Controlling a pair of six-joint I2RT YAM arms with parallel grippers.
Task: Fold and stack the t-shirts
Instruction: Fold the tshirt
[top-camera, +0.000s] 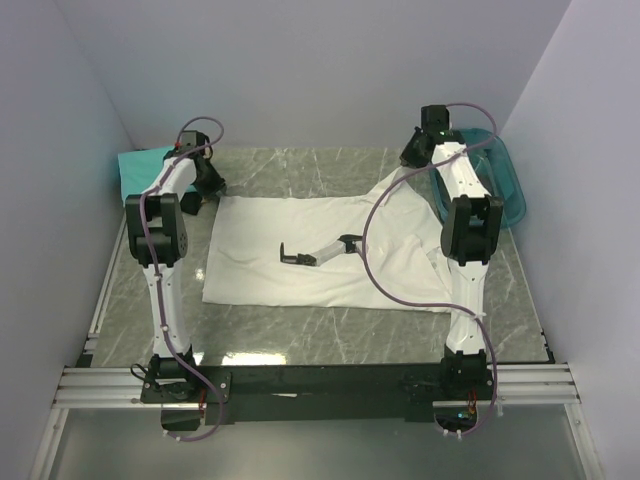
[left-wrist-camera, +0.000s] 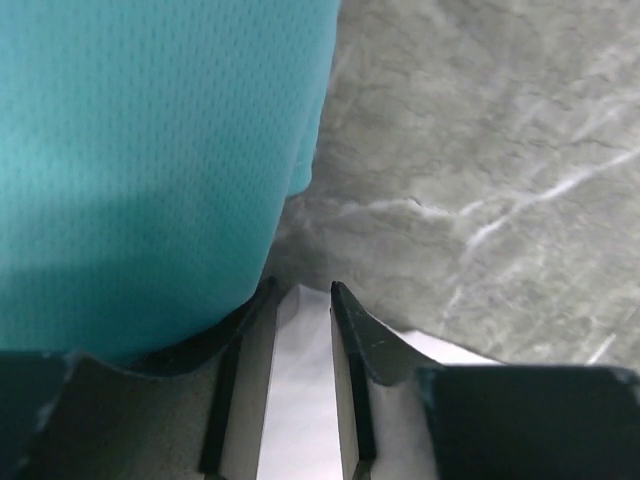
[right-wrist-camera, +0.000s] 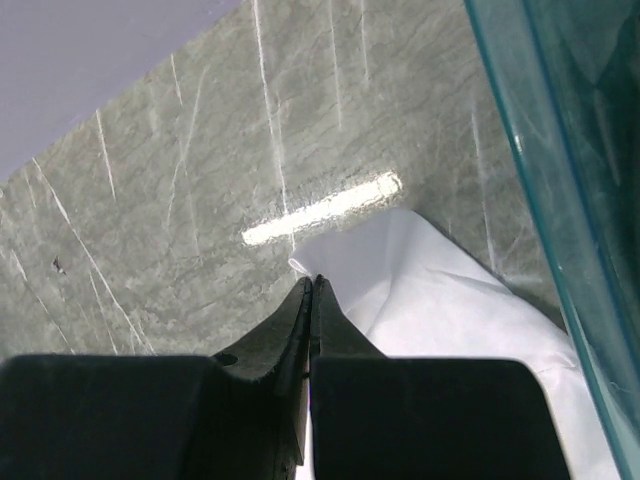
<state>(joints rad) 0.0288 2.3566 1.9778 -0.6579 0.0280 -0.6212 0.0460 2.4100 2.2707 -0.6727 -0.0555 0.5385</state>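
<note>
We see 1 white t-shirt (top-camera: 270, 225) spread on counter (top-camera: 300, 170). Right gripper (right-wrist-camera: 313, 285) pinches its far corner, likely to fold. Left gripper (left-wrist-camera: 300, 292) is slightly apart over white cloth beside teal t-shirt (left-wrist-camera: 150, 150); grip can't tell.

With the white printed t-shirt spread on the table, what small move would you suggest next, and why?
Probably close the left gripper fully on the white printed t-shirt: its jaws show a narrow gap with white cloth in it, while the right gripper is already shut on the far right edge, beside the translucent teal plastic tub. Then both could lift.
</note>
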